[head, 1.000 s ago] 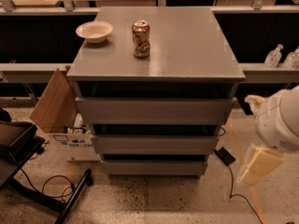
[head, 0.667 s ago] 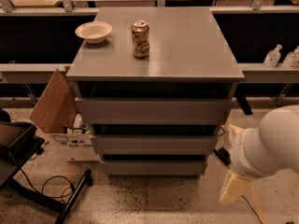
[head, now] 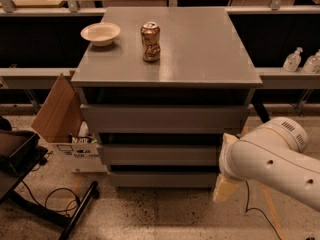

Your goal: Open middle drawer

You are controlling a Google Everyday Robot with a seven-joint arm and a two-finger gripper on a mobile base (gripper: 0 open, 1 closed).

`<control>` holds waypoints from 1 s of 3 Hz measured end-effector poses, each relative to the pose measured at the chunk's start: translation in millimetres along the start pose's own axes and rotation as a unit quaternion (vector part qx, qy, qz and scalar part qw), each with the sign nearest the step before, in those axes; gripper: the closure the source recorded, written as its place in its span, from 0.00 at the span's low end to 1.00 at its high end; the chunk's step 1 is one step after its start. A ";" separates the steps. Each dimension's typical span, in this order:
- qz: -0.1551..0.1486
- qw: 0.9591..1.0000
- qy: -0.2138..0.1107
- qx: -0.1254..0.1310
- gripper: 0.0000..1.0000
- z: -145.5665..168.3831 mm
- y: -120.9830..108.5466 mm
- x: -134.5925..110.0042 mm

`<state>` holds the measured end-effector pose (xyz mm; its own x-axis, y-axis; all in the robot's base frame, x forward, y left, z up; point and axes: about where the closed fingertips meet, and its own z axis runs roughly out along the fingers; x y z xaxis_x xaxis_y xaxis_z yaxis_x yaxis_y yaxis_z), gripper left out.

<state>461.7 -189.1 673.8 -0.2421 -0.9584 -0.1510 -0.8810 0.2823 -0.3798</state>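
The grey cabinet has three handleless drawers stacked under its flat top (head: 200, 59). The middle drawer (head: 160, 154) is the second front panel; it sits pushed in, in line with the top drawer (head: 165, 118) and the bottom drawer (head: 160, 179). My white arm (head: 270, 159) reaches in from the lower right. My gripper (head: 225, 186) is low at the right end of the cabinet front, level with the middle and bottom drawers, and hides their right corners.
A crushed soda can (head: 150, 42) and a white bowl (head: 100, 33) stand on the cabinet top. An open cardboard box (head: 62, 119) leans at the cabinet's left. A black stand and cables (head: 50, 199) lie on the floor at left. Bottles (head: 292, 60) stand on a shelf at right.
My arm has swung left and closer to the cabinet front, from beside its right side to its lower right corner. The drawers have not moved.
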 end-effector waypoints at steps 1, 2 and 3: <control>-0.006 1.000 0.002 0.001 0.00 5.8 1.1 -2.8; -0.004 1.000 0.001 0.009 0.00 14.6 2.9 -8.6; -0.033 0.999 -0.016 0.009 0.00 49.9 12.3 -46.6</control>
<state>482.4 -138.9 630.7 -0.1696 -0.9734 -0.1544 -0.8875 0.2189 -0.4055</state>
